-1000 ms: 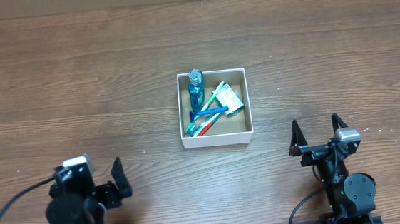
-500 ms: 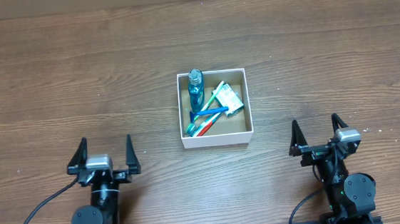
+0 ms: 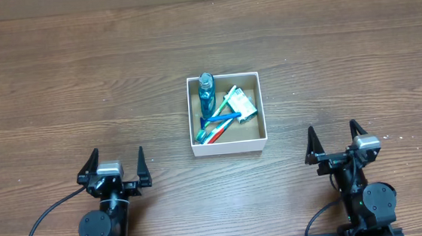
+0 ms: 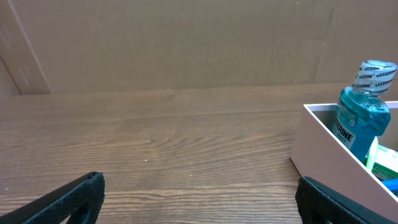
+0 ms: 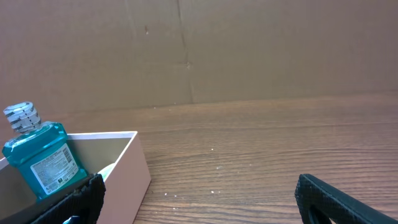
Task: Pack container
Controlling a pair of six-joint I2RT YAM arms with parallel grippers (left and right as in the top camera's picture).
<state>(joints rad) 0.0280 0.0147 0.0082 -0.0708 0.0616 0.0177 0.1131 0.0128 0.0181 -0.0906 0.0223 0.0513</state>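
The container [image 3: 262, 110] is a small white-walled box with a brown floor at the table's middle. In it lie a blue mouthwash bottle [image 3: 207, 93], toothbrushes [image 3: 218, 128] and a green-white packet [image 3: 241, 103]. My left gripper [image 3: 115, 161] is open and empty, near the front edge, left of the box. My right gripper [image 3: 336, 137] is open and empty, near the front edge, right of the box. The left wrist view shows the box wall [image 4: 333, 152] and the bottle [image 4: 364, 115] at right. The right wrist view shows the box wall [image 5: 127, 171] and the bottle [image 5: 40, 155] at left.
A brown cardboard wall [image 4: 186, 43] stands along the table's far edge. The wooden table [image 3: 80, 83] spreads bare around the box on every side.
My left arm has swung round from a turned pose at the front left to face forward, then shifted slightly right. The right arm and the box contents have not moved.
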